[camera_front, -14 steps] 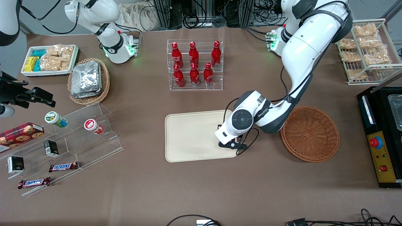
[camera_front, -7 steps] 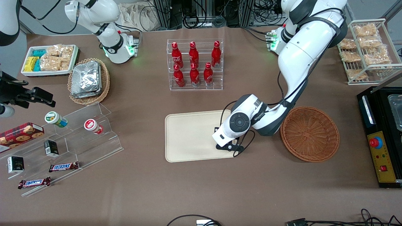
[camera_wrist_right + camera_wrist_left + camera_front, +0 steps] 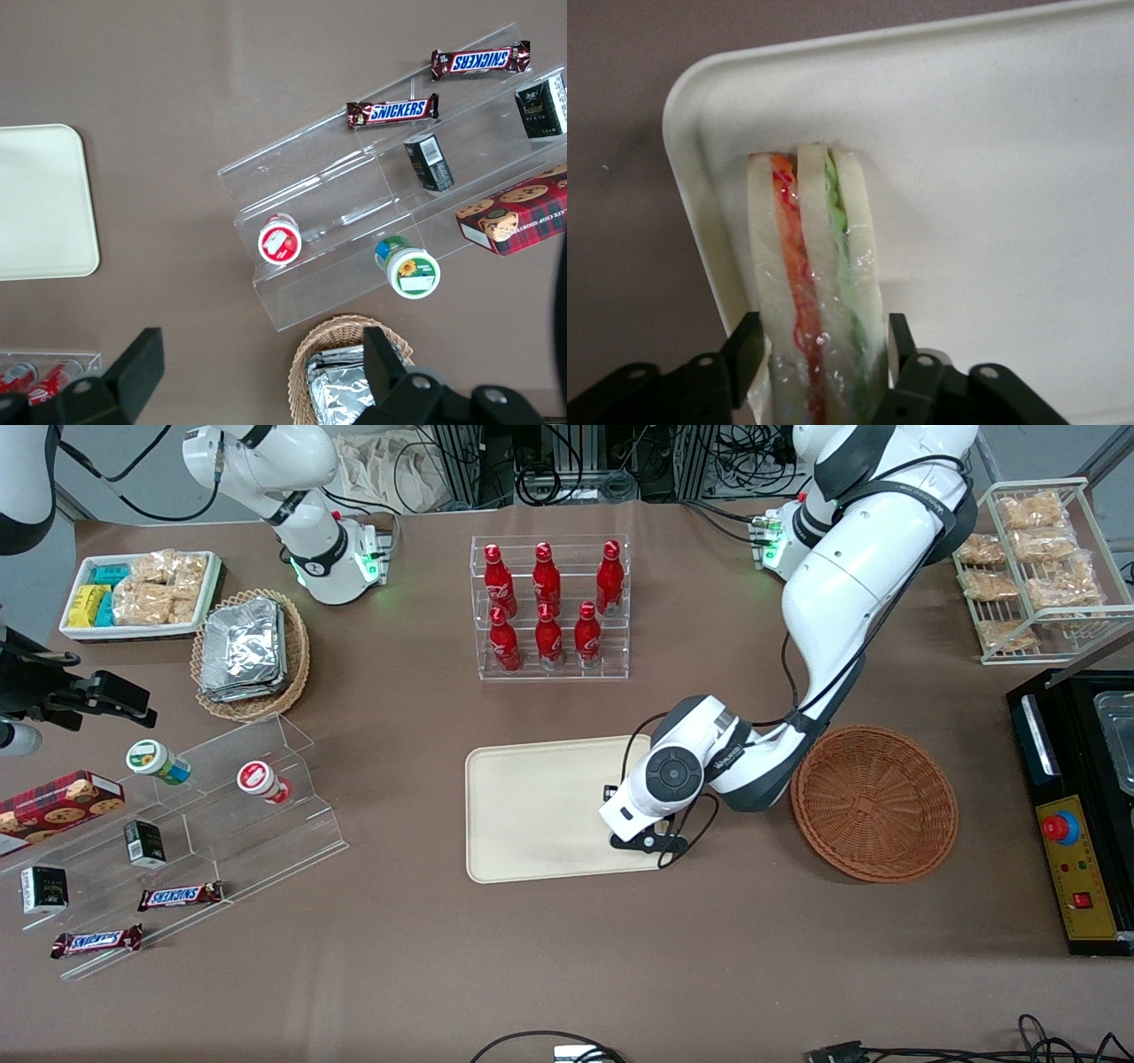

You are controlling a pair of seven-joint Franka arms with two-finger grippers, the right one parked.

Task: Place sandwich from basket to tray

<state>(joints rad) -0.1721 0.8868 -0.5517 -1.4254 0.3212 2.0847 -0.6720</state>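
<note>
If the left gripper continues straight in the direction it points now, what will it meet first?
Most likely the tray. The gripper, shut on the sandwich, points down at the tray's corner nearest the basket. The sandwich's tip would touch first; it looks very near or already touching, though depth is unclear.

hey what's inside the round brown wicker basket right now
Nothing: the basket shows only bare weave. The sandwich is clamped in the gripper over the tray. The arm covers a sliver of the basket's rim.
</note>
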